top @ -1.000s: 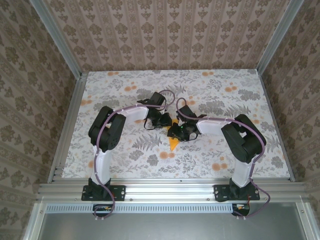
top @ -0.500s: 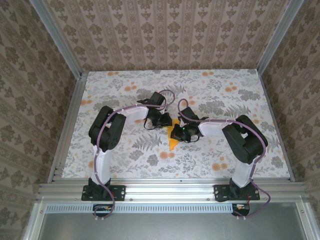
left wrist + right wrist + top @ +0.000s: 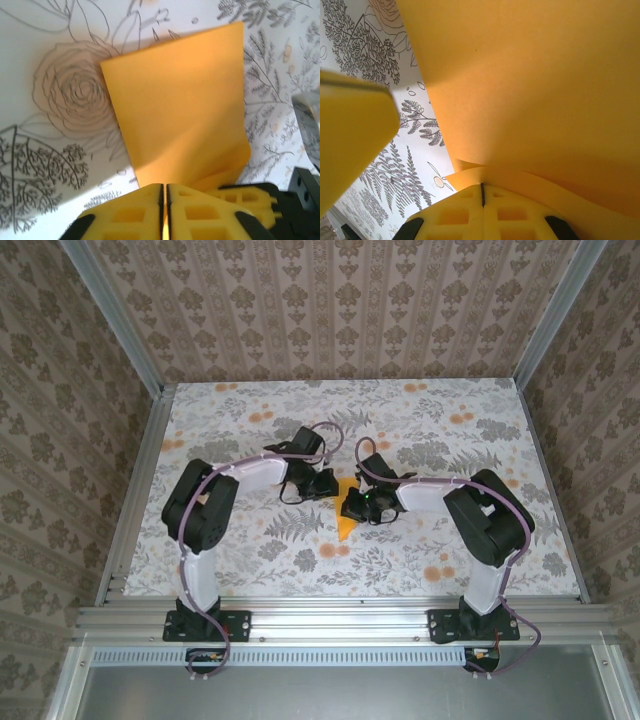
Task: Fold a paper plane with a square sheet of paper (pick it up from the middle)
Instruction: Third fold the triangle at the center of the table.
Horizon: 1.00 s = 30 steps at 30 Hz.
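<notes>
In the top view the square sheet of paper (image 3: 345,524), now a smaller creased orange-yellow shape, sits at the centre of the flower-printed bench (image 3: 250,420), its narrow end pointing toward the lower edge of the frame. The left gripper (image 3: 324,483) is at its upper left edge and the right gripper (image 3: 357,504) at its right edge.

The left wrist view shows the left gripper (image 3: 164,189) with its jaws nearly closed at the near edge of the sheet (image 3: 180,105), which slopes away over a drawn rose. The right wrist view shows the right gripper (image 3: 482,188) pinched shut, a curled paper edge (image 3: 530,85) caught at the seam of its pads.

Compared with a second ago, the left arm's elbow has swung toward the left of the frame. More orange shows between the two grippers. The right arm has barely shifted.
</notes>
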Motion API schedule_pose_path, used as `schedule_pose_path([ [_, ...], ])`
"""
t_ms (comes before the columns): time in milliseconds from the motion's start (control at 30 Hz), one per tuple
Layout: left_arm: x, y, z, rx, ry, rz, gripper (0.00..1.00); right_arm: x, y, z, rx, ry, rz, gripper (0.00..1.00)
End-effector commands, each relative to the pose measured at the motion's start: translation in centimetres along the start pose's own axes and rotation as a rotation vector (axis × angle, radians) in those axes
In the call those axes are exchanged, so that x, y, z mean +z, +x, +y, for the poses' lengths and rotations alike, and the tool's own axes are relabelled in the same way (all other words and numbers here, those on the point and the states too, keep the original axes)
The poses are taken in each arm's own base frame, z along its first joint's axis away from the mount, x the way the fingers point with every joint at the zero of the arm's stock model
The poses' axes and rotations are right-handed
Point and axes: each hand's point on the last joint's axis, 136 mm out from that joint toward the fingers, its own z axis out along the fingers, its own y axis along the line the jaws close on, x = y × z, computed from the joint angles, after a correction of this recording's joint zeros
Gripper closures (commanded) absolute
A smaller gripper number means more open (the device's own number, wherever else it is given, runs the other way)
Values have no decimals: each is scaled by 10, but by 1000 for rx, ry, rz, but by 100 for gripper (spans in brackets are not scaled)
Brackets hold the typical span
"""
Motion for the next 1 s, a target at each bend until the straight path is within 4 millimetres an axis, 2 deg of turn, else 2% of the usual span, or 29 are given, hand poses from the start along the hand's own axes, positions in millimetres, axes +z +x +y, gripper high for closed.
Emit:
schedule_pose_path([
  [0,-5,13,-2,-27,49,15,91,14,23,-47,56,158,85,100],
  [100,-1,25,2,-42,58,45,96,14,23,-47,57,159,87,100],
  [233,1,30,0,-50,77,61,100,15,24,-47,58,158,90,100],
  [633,7,28,-8,-69,127,64,100,15,23,-47,62,156,91,100],
  [967,19,38,2,-85,93,105,100,16,22,-47,69,158,89,100],
])
